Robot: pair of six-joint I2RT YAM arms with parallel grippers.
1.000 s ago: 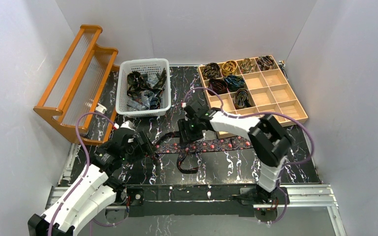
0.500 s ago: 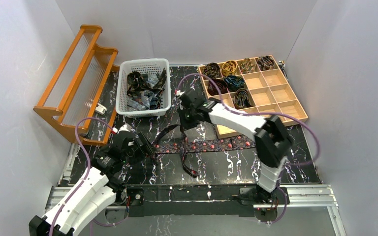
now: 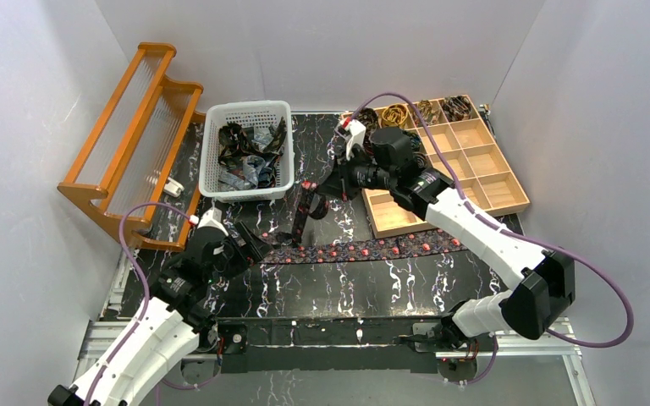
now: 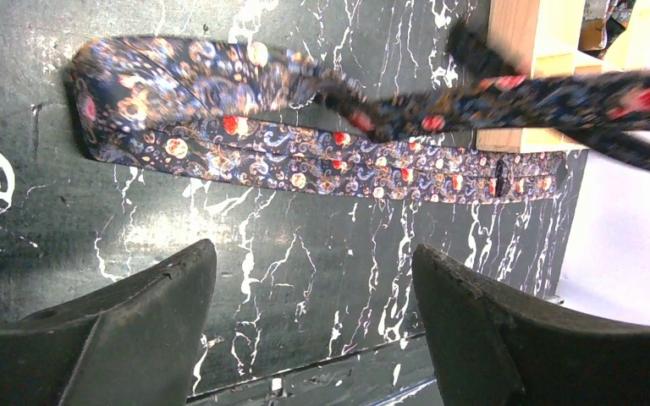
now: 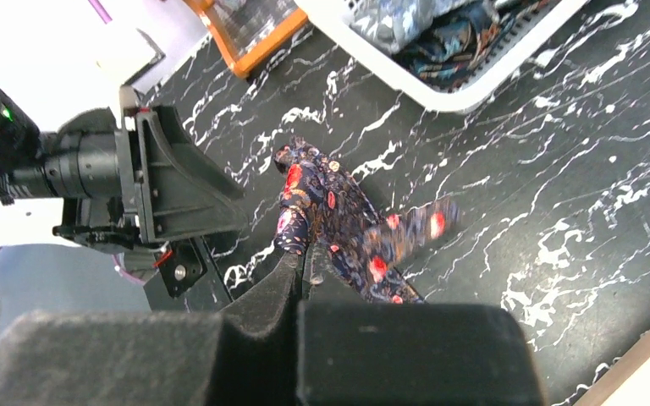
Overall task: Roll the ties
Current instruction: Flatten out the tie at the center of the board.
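Dark red-dotted tie (image 3: pixel 372 249) flat along the table (image 3: pixel 389 288), one end raised off it.

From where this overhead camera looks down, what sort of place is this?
Probably a robot test cell in a lab: white panels box in a black marbled table, left arm and right arm are bolted at its near edge, a basket holds loose ties, a wooden tray rolled ones.
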